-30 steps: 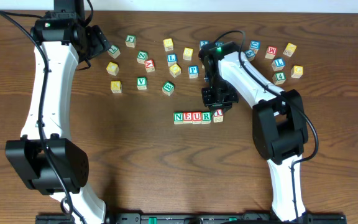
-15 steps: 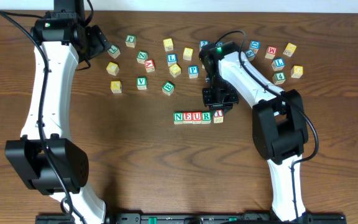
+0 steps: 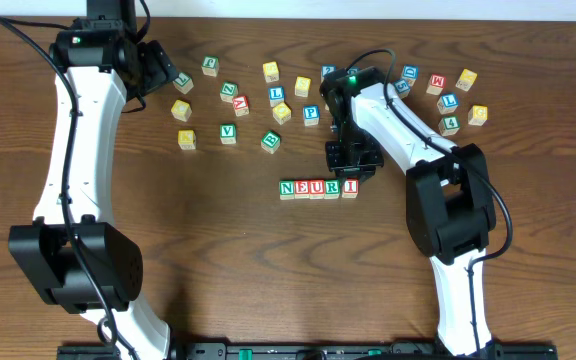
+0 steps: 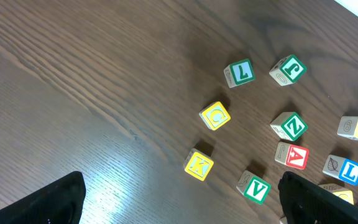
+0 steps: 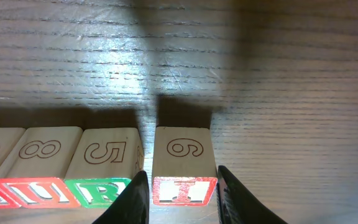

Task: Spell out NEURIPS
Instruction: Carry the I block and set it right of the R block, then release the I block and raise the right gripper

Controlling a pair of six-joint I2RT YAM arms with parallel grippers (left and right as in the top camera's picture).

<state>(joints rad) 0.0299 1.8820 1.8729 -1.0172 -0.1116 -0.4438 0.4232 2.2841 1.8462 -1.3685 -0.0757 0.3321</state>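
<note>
A row of light-wood cubes reads N [image 3: 286, 188], E [image 3: 301, 188], U [image 3: 316, 188], R [image 3: 332, 188], I [image 3: 349, 187] on the table. My right gripper [image 3: 350, 178] hangs over the row's right end. In the right wrist view its jaws [image 5: 184, 188] stand open on either side of the I cube [image 5: 183, 149], with a thin gap at each side. That cube rests on the table beside the R cube [image 5: 107, 155]. A blue P cube [image 3: 311, 114] lies among the loose cubes farther back. My left gripper [image 3: 158, 70] is wide open and empty at the back left.
Loose cubes lie in two clusters at the back, one around a blue L [image 3: 277, 95] and one near the right arm around a blue L [image 3: 448, 101]. Below the left gripper [image 4: 179, 211] lie yellow K [image 4: 199, 165], yellow C [image 4: 215, 116] and green V [image 4: 255, 188].
The I cube went from tilted at the row's end to sitting square in line with R. The right jaws have widened off it. The left arm has not moved.
</note>
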